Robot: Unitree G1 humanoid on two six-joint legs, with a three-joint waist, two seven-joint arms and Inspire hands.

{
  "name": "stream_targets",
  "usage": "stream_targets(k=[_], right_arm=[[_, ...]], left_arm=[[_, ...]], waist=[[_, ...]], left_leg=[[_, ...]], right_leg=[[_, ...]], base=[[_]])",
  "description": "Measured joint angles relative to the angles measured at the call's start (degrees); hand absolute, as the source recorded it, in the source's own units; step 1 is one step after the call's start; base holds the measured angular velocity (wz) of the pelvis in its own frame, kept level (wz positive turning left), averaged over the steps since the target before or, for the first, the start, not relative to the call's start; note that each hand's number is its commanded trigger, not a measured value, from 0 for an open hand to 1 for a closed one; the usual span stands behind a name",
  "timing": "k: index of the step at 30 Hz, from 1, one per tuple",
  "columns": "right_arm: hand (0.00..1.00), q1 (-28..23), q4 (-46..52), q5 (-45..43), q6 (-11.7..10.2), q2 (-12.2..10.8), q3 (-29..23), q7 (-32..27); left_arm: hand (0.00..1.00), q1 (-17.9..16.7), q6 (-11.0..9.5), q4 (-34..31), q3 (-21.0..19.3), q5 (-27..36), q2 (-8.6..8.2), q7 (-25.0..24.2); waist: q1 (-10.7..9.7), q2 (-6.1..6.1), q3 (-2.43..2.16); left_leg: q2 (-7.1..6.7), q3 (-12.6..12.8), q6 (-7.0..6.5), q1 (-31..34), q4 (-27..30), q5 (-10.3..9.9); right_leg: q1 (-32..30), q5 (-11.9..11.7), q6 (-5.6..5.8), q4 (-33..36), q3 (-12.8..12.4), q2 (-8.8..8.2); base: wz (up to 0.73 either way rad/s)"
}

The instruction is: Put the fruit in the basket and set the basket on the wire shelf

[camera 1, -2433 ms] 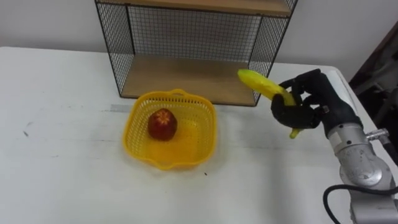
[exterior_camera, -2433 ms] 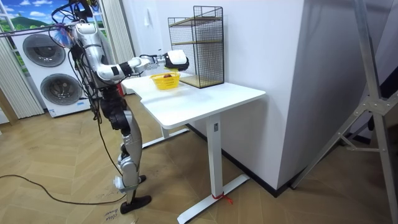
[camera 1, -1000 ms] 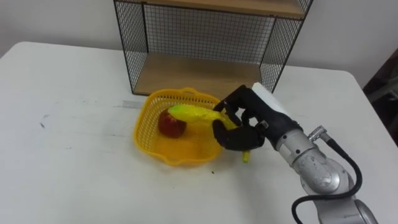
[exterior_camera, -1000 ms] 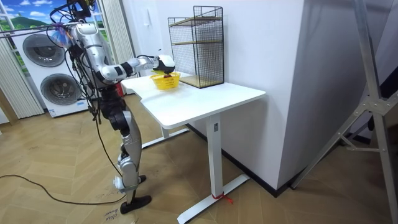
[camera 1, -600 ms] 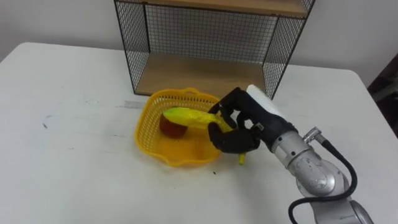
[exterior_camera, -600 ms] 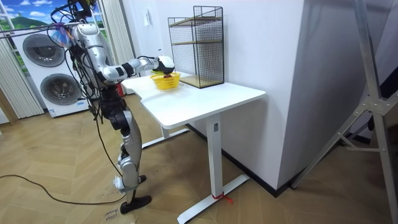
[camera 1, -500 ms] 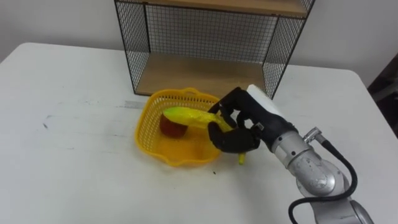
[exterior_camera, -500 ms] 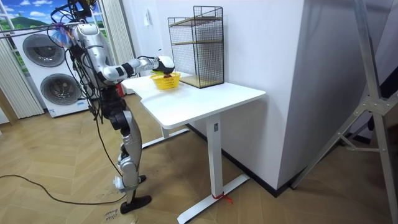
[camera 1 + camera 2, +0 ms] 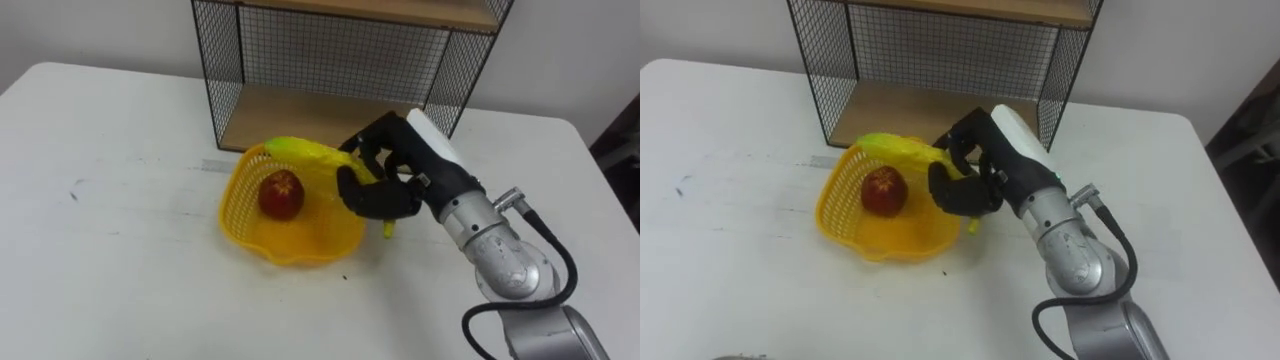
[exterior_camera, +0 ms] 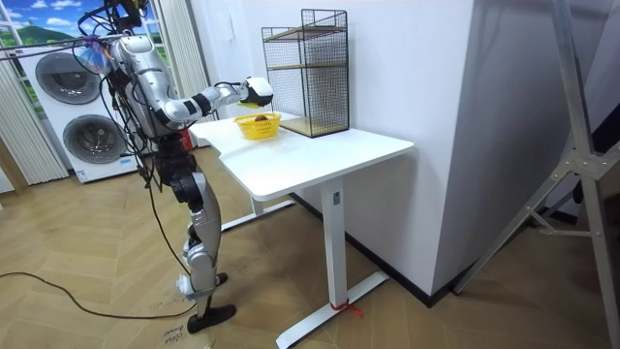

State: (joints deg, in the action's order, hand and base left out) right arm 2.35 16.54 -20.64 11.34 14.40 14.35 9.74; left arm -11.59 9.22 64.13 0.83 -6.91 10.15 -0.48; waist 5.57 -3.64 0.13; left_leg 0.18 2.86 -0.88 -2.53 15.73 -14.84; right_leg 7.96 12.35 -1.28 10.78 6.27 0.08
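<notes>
Lifted since a moment ago, the banana (image 9: 305,152), clasped in my right hand (image 9: 385,185), points leftward over the far rim of the basket (image 9: 240,225).

Centre frame, the basket (image 9: 240,215) sits on the surface (image 9: 110,270), just in front of the wire shelf (image 9: 290,115) standing at top centre. The apple (image 9: 281,193) lies in the basket, left of its middle. The banana (image 9: 305,152) stretches above the basket's rear rim, its right end inside the right hand (image 9: 385,185), which is right of the basket, arm entering from lower right.
</notes>
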Motion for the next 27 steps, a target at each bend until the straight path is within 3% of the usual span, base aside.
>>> stream_targets(k=[2,3,4,5,6,27], right_arm=[[0.92,0.0,0.0,0.4,0.0,0.0,0.0,-0.7],[0.82,0.0,0.0,0.4,0.0,0.0,0.0,-0.9],[0.61,0.0,0.0,0.3,0.0,0.0,-0.1,-0.9],[0.51,0.1,0.0,0.3,0.0,0.0,-0.2,-1.0],[0.0,0.1,0.0,0.3,0.0,0.0,-0.3,-1.0],[0.0,1.1,0.0,0.4,0.1,-1.2,-0.3,-1.1]], left_arm=[[0.0,0.1,0.0,0.0,-0.1,0.0,0.0,0.0],[0.0,0.0,0.0,0.0,-0.2,0.0,0.0,0.0],[0.0,0.0,0.0,-0.1,-0.2,0.0,0.0,0.0],[0.0,0.0,0.0,-0.1,-0.2,0.0,0.0,0.0],[0.0,-0.2,0.0,-0.1,-0.2,0.0,0.0,0.0],[0.0,-0.6,1.3,-0.2,-0.5,0.0,-0.13,-0.1]], waist=[[0.7,-0.06,-0.02],[0.8,-0.07,-0.02],[1.0,-0.11,-0.04],[1.1,-0.12,-0.04],[1.2,-0.11,-0.04],[2.5,0.17,0.19]], left_leg=[[-0.01,-0.1,0.0,0.1,0.0,0.0],[-0.01,-0.1,0.0,0.1,0.0,0.0],[-0.02,-0.3,0.0,0.3,0.1,0.0],[-0.03,-0.4,0.0,0.4,0.1,0.0],[-0.03,-0.4,0.0,0.4,0.1,0.0],[-0.1,-1.6,0.02,1.0,0.9,0.0]], right_leg=[[0.0,0.0,0.0,0.0,0.1,-0.01],[-0.1,0.0,0.0,0.0,0.2,-0.02],[-0.1,0.0,0.0,0.0,0.4,-0.02],[-0.2,0.0,0.0,0.0,0.4,-0.01],[-0.2,0.0,0.0,0.0,0.4,0.0],[0.1,0.0,0.0,0.0,1.9,-0.04]], base=[[0.0],[0.05],[0.07],[0.06],[0.04],[0.02]])
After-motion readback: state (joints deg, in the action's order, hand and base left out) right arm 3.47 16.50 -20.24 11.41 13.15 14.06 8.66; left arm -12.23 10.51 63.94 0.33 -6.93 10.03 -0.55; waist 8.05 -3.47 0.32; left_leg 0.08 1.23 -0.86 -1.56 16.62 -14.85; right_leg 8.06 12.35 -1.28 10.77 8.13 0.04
